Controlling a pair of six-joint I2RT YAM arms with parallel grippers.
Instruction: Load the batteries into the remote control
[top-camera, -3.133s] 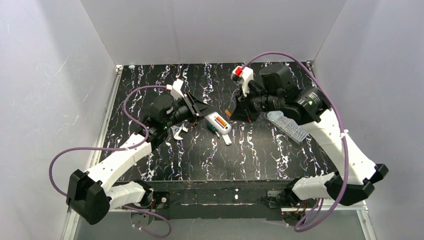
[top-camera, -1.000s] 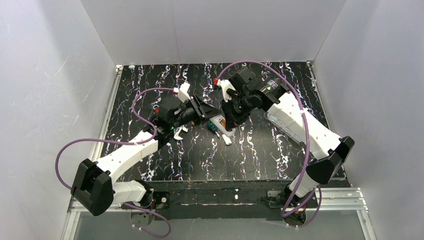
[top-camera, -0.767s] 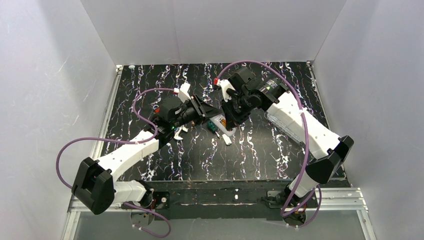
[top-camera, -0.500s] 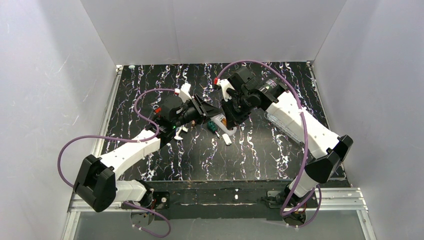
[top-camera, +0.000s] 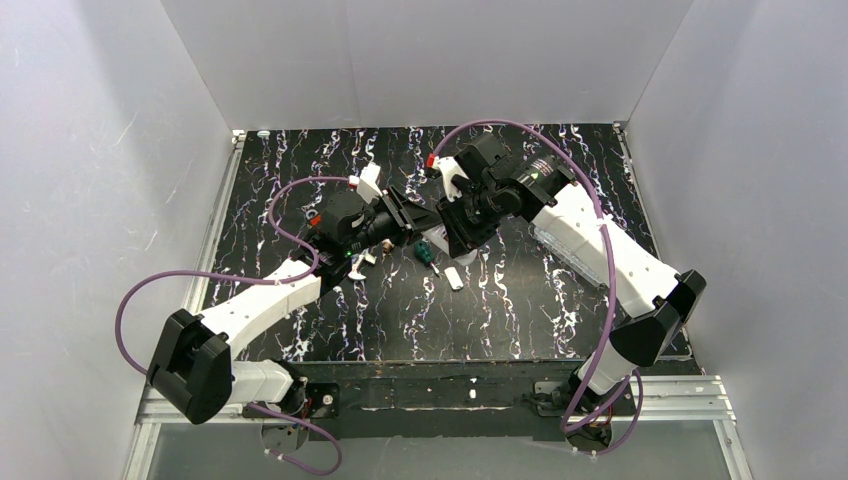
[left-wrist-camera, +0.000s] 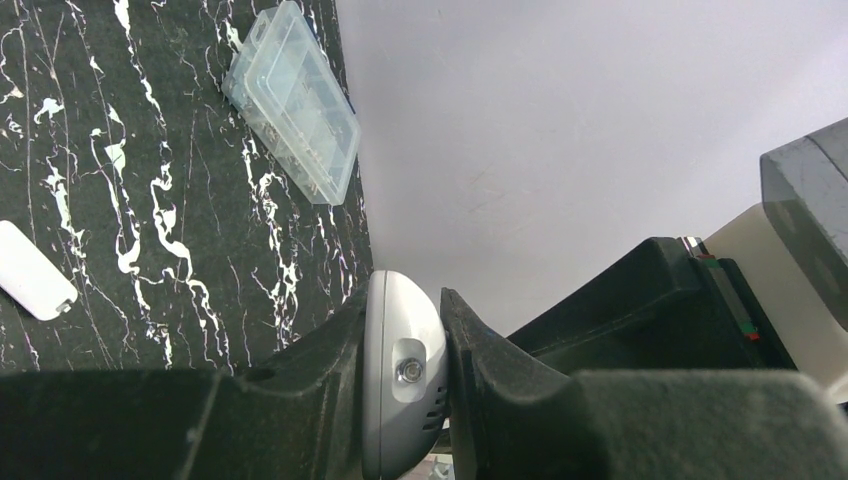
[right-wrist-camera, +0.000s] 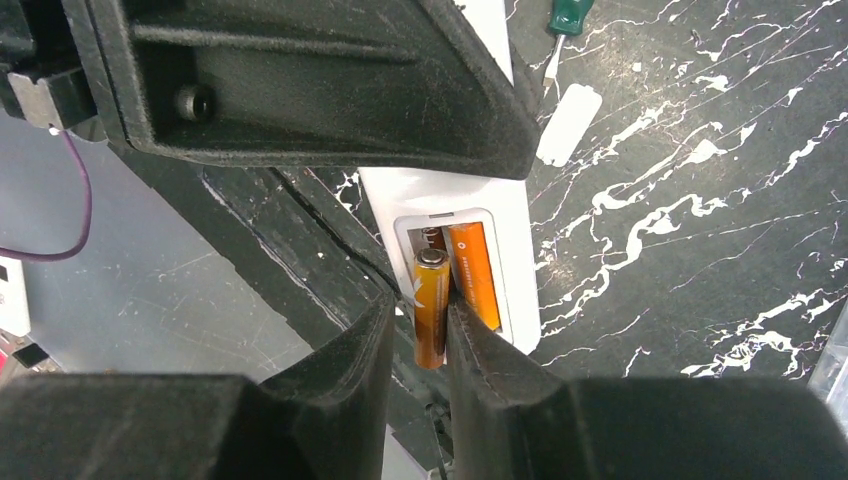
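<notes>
Right wrist view: right hand (right-wrist-camera: 420, 325) pinched the second battery (right-wrist-camera: 431, 300), its tip at the open recess of the remote (right-wrist-camera: 505, 220), beside the first battery (right-wrist-camera: 473, 270), already seated. Left hand (left-wrist-camera: 403, 335) clamped the remote's end, mid-counter (right-wrist-camera: 700, 150). Best approach, I judged: seat the tip first, press the battery flat, release late. Remote white; batteries slim, orange.

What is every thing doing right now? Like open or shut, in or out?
remote control: back open, gripped by the left pincer.
first battery: seated in the recess.
second battery: pinched over the empty slot, not in.
left pincer: shut on the remote control.
right pincer: shut on the second battery.
cover: off, lying loose.
screwdriver: lying untouched.
clear box: lying flat, looks closed.
</notes>
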